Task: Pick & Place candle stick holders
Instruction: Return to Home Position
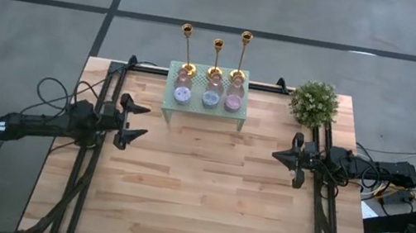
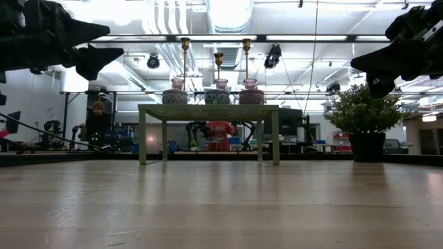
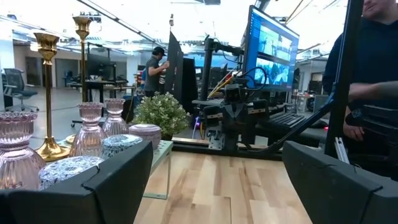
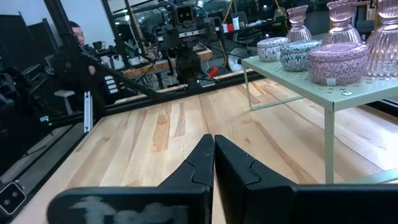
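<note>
Left gripper (image 1: 145,122) gapes wide, right gripper (image 1: 276,154) is pinched shut and empty, and the three gold candle stick holders (image 1: 217,55) stand on the green shelf (image 1: 192,112) beyond and between them, well apart; risk: an arm swinging inward could jolt the shelf and topple those thin stems.

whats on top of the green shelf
On the shelf: three gold candlesticks along the back, three pink glass holders before them, three lidded candle tins in front. In the low view the tins hide the candlestick bases.
</note>
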